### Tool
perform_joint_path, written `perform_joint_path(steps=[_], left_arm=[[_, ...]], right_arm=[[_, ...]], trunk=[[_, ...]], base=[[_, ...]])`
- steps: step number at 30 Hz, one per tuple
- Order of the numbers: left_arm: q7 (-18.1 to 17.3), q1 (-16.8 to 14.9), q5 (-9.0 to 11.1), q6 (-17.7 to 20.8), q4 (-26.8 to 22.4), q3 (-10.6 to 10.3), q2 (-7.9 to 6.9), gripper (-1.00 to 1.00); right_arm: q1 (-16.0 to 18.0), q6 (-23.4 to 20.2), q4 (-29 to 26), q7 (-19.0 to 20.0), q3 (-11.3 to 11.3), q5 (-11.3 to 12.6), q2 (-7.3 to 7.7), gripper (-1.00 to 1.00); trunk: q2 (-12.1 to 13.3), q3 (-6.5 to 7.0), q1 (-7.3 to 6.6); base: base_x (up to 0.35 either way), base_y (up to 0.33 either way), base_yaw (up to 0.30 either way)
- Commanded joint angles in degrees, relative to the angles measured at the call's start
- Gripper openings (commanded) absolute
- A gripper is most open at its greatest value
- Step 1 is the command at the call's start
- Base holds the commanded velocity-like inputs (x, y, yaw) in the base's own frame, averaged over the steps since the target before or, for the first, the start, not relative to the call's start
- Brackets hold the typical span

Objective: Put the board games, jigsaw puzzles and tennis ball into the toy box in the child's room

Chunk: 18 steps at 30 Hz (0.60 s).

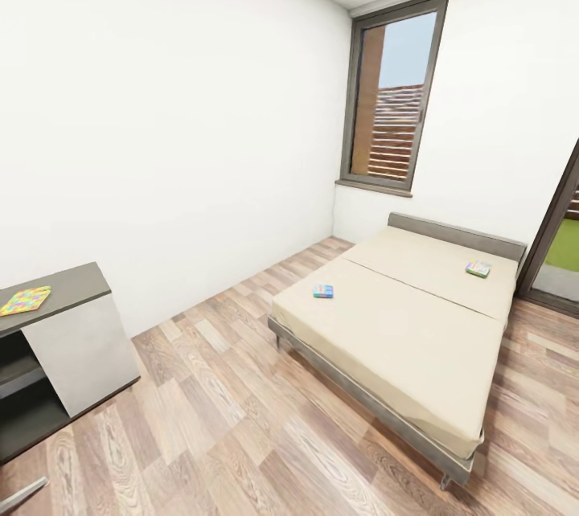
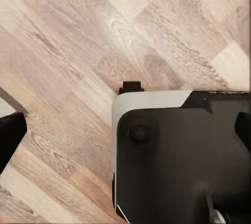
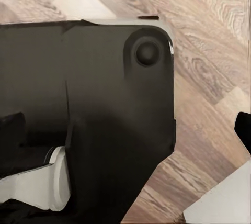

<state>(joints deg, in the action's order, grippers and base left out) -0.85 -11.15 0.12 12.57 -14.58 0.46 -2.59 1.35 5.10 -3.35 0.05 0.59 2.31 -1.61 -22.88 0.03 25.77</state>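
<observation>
Lying on the beige bed [image 1: 402, 323] are two board games: the small blue one [image 1: 323, 291] near its left edge and a white-blue one [image 1: 478, 268] by the grey headboard [image 1: 454, 236]. One jigsaw puzzle [image 1: 25, 300] rests on the dark grey table top [image 1: 72, 287]. Both wrist views look down on the robot's black base [image 2: 183, 161] and the wood floor [image 1: 225, 419], all these things well apart from either pincer; whether either pincer is open, I cannot tell.
</observation>
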Motion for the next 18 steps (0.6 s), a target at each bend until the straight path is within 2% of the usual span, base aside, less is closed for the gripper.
perform_joint_path(steps=[1,4,7,11,14,17,18], left_arm=[[-0.1,-1.9,0.1,1.6,-0.2,0.1,-0.02,1.0],[-0.1,-5.6,0.2,4.4,-0.2,0.2,-0.03,1.0],[-0.2,-10.4,0.3,8.9,-0.3,0.3,-0.04,1.0],[-0.2,-14.4,0.3,11.6,-1.5,0.3,-0.63,1.0],[-0.4,-15.9,0.5,12.9,-3.3,0.6,-1.53,1.0],[-2.0,-16.6,1.6,17.1,-7.7,2.5,-2.53,1.0],[-3.0,-16.7,2.0,19.7,-10.2,3.6,-2.95,1.0]], right_arm=[[0.9,-0.8,-1.4,0.0,0.2,1.8,0.05,1.0],[3.2,-4.7,-3.6,0.1,0.3,5.0,0.6,1.0],[7.0,-11.4,-5.8,0.4,0.3,8.5,3.36,1.0],[9.5,-14.6,-9.3,0.5,0.4,9.6,5.35,1.0],[10.8,-18.0,-12.8,0.5,0.4,9.8,5.79,1.0],[11.9,-24.8,-19.2,0.5,0.4,9.9,5.91,1.0],[12.2,-27.7,-22.6,0.5,0.4,9.9,5.85,1.0]], trunk=[[0.0,-0.03,0.02],[0.0,-0.03,0.02],[0.0,-0.03,0.02],[0.0,-0.03,0.02],[0.0,-0.03,0.02],[0.0,-0.03,0.02],[0.0,-0.03,0.02]], base=[[0.0,0.0,0.0],[0.0,0.0,0.0],[0.0,0.0,0.0],[0.0,0.0,0.0],[0.0,0.0,0.0],[0.0,0.0,0.0],[0.0,0.0,0.0]])
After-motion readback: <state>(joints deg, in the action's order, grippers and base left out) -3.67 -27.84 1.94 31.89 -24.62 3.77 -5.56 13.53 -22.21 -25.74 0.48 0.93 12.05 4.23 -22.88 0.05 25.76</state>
